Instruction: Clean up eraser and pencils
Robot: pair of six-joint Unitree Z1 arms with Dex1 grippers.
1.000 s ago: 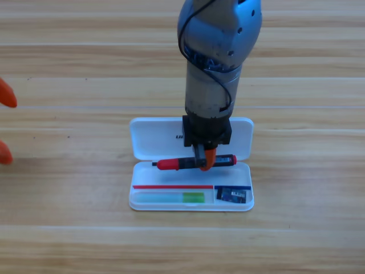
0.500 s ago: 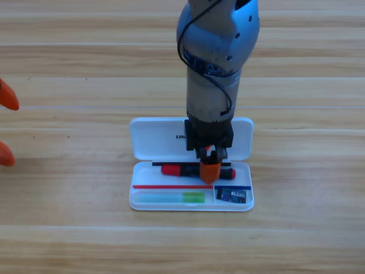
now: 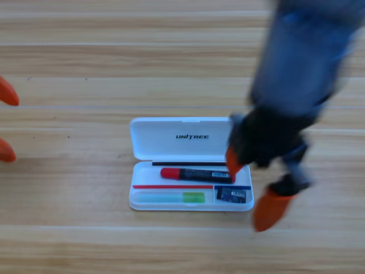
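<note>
The white case (image 3: 171, 138) lies open at the table's middle. In its tray rest the black pencil with red cap (image 3: 197, 174), the pale green pencil (image 3: 169, 197) in the front slot, and the dark eraser (image 3: 231, 196) at the front right. My right gripper (image 3: 251, 185) hangs blurred over the case's right end, jaws open and holding nothing; one orange tip is by the red pencil's end, the other beyond the case's front right corner. Only the left gripper's (image 3: 7, 123) orange tips show at the left edge, spread apart.
Bare wooden table lies all around the case. The right arm's grey body (image 3: 302, 63) covers the upper right of the picture.
The right gripper let go of the black and red pencil, which now lies in the case tray. The arm swung away to the right and its jaws opened wide.
</note>
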